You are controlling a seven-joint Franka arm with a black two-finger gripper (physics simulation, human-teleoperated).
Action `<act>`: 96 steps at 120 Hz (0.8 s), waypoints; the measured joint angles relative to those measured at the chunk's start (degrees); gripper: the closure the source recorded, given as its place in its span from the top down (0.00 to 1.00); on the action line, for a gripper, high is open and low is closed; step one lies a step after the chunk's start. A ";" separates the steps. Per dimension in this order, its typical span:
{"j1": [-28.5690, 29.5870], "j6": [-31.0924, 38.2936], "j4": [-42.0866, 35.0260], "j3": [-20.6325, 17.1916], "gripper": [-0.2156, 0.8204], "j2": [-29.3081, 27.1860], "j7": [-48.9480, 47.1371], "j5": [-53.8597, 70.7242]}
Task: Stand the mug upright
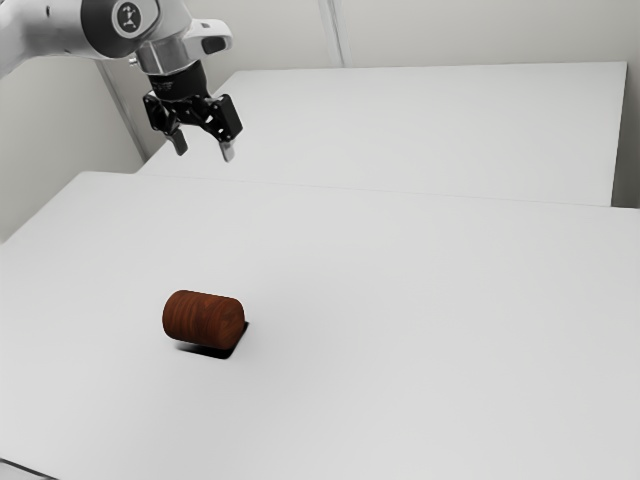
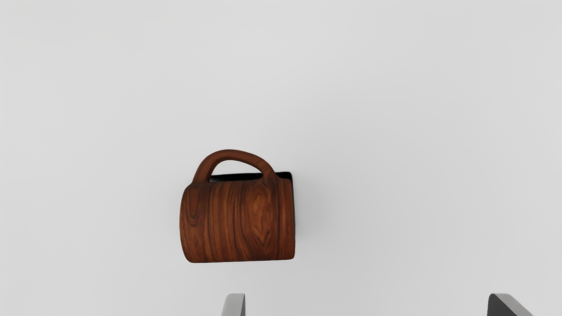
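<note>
High over the far part of the table in the exterior view, my gripper (image 1: pixel 204 152) points down, its two fingers spread with nothing between them. The brown wooden mug (image 1: pixel 203 319) lies on its side on the table, well below the gripper and apart from it. In the wrist view the mug (image 2: pixel 239 221) shows its round side and a curved handle sticking out sideways; its opening is hidden. My gripper (image 2: pixel 366 305) has its fingertips wide apart there, and the mug is not between them.
The white table (image 1: pixel 430 330) carries the mug, with a dark shadow beside it. Behind it in the exterior view is another pale flat surface (image 1: pixel 430 130). A thin dark line (image 1: pixel 25 469) runs at the near left corner of that view.
</note>
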 joint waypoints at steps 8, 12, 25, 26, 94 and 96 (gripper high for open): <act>0.14 -0.04 0.00 0.00 0.79 -0.06 -0.02 0.07; 0.23 -0.07 0.00 -0.01 0.79 -0.11 -0.03 0.05; 0.43 -0.14 -0.08 0.02 0.79 -0.23 -0.08 -0.06; 0.46 -0.15 -0.10 0.01 0.79 -0.26 -0.09 -0.07; 23.38 0.13 -12.53 -7.63 0.79 -8.10 5.07 -8.63; 23.87 0.20 -12.77 -7.66 0.79 -8.06 5.48 -9.09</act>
